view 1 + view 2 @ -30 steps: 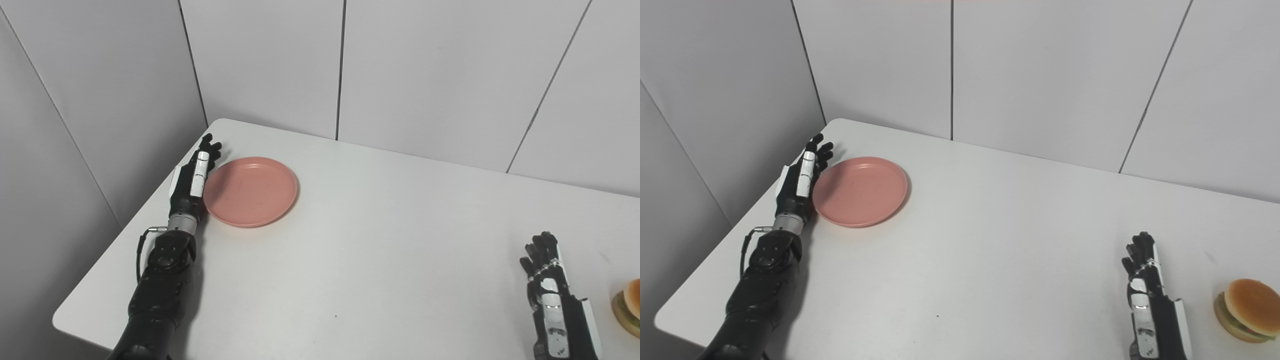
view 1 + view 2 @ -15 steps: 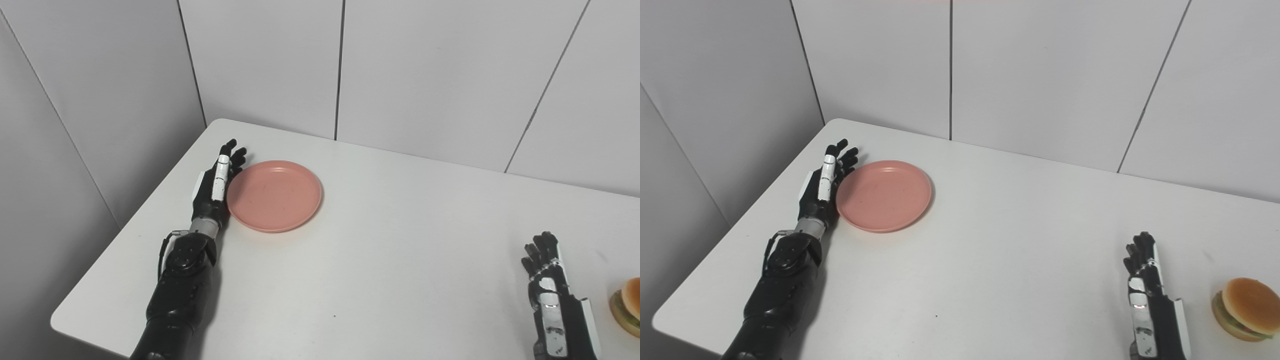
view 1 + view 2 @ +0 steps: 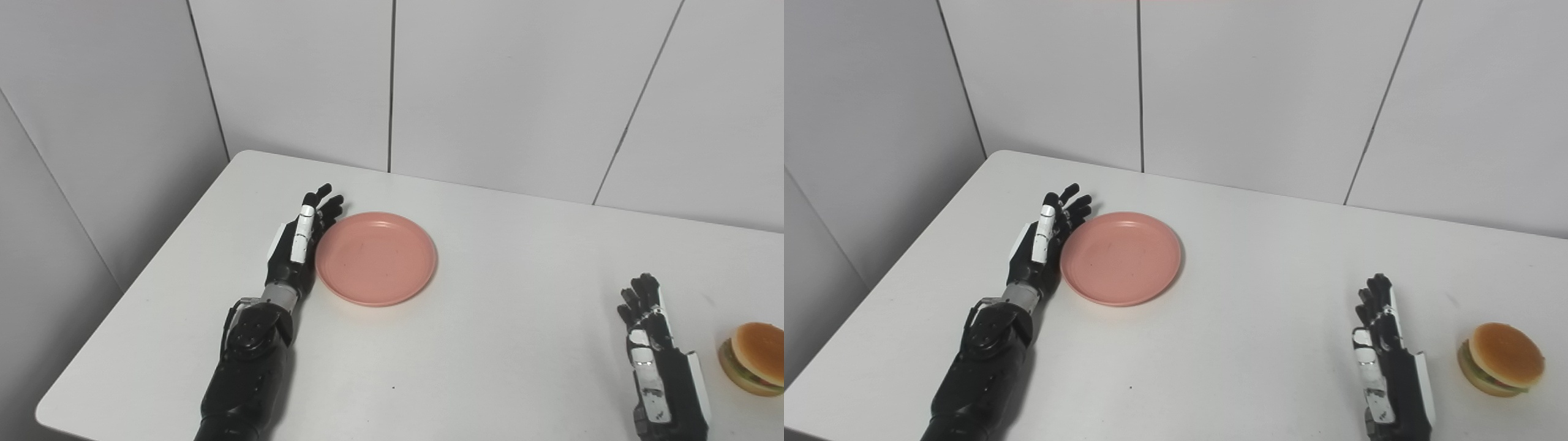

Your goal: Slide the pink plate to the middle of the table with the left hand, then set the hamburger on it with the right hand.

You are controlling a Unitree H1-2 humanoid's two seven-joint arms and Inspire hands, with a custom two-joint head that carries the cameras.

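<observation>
A round pink plate [image 3: 376,257] lies flat on the white table [image 3: 502,343], left of the middle. My left hand [image 3: 299,244] stands on edge against the plate's left rim, open, fingers straight and pointing away from me. The hamburger [image 3: 1502,359] sits near the right edge of the table, with a tan bun and green lettuce. At the lower right, just left of the hamburger and apart from it, my right hand [image 3: 1383,343] rests open with nothing in it.
Grey panelled walls [image 3: 490,79] close the table at the back and on the left. The table's left edge [image 3: 141,288] runs diagonally beside my left arm. Bare tabletop lies between the plate and the right hand.
My left hand has pushed the plate to the right, away from the table's left corner. The camera has also shifted, so the hamburger shows more fully. The right hand has stayed put.
</observation>
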